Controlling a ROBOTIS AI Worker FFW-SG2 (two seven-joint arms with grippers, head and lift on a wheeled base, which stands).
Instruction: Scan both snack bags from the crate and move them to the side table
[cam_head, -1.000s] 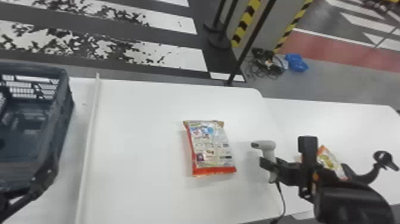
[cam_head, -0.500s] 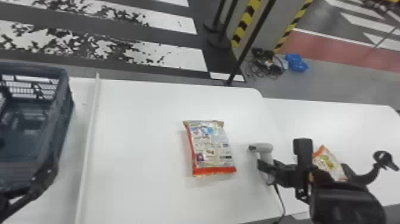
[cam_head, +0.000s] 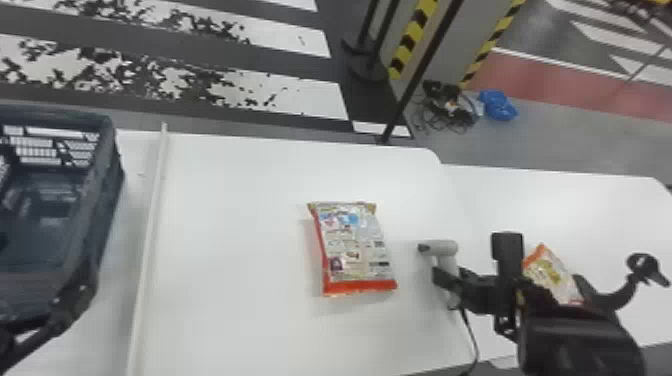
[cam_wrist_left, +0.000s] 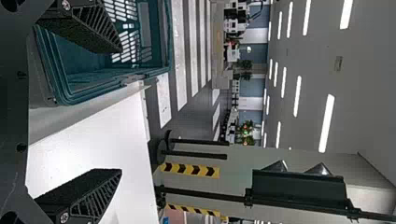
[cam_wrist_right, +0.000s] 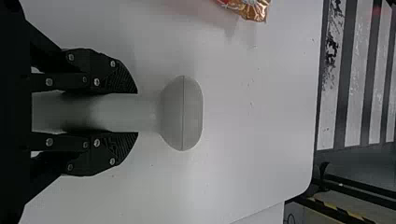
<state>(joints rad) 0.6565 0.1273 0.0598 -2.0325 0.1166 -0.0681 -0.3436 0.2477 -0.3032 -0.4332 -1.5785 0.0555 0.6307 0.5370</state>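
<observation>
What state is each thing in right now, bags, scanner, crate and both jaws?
Middle snack bag: lying flat on the main table, unheld.
Other snack bag: on the side table, partly hidden by the right arm.
Scanner: held by its handle.
Crate: upright, open-topped.
Right jaws: shut on the scanner.
Left jaws: open, nothing between.

Red-edged snack bag (cam_head: 355, 250) flat on white table (cam_head: 240, 210), orange-edged bag (cam_head: 550, 272) on side table (cam_head: 590, 205)

crate (cam_head: 97, 215) cropped by edge; rightmost snack bag (cam_head: 549, 274) partly hidden
</observation>
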